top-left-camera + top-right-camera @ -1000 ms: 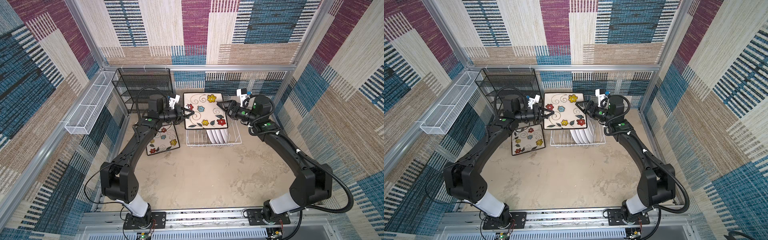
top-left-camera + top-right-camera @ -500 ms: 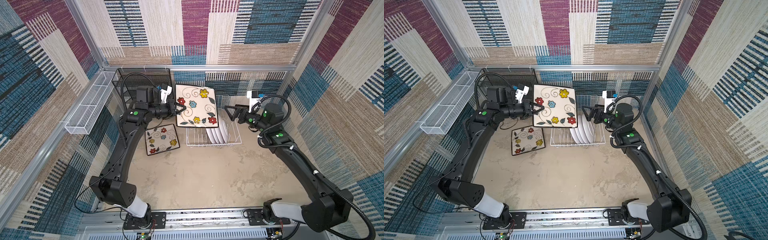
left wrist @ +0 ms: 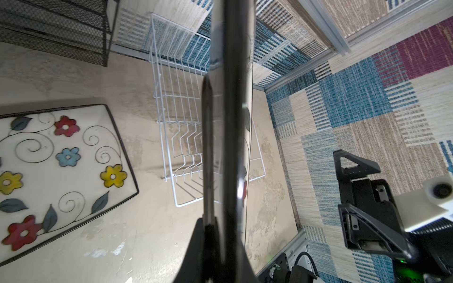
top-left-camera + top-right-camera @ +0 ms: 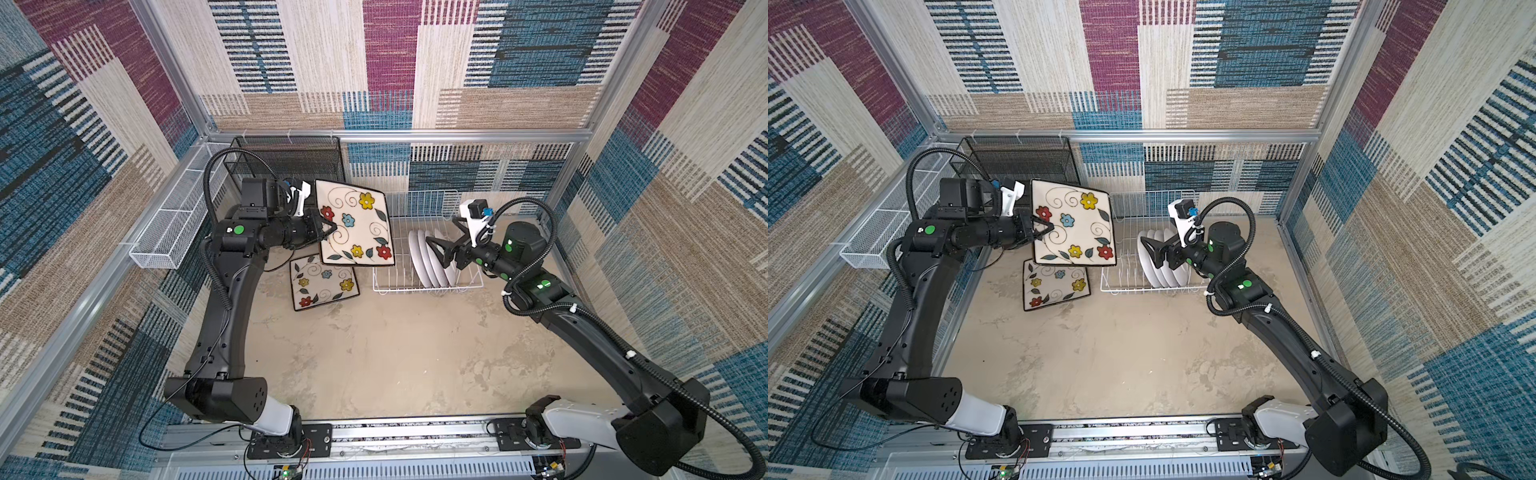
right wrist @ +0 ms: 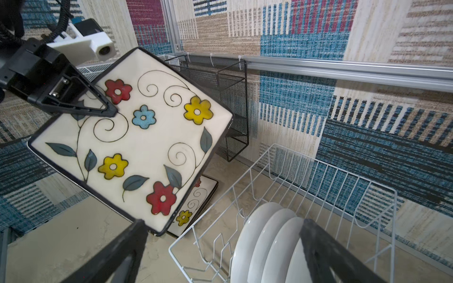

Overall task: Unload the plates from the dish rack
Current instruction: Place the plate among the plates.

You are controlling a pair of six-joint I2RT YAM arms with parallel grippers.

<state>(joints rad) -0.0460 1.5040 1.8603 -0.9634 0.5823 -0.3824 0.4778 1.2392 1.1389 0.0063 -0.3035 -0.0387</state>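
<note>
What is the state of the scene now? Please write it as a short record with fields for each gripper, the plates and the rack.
left gripper: shut on the edge of the held square plate
held square plate: in the air, tilted, outside the rack
second square plate: flat on the table, face up, beside the rack
round plates: upright in the rack, white backs showing
right gripper: open, over the round plates, holding nothing
</note>
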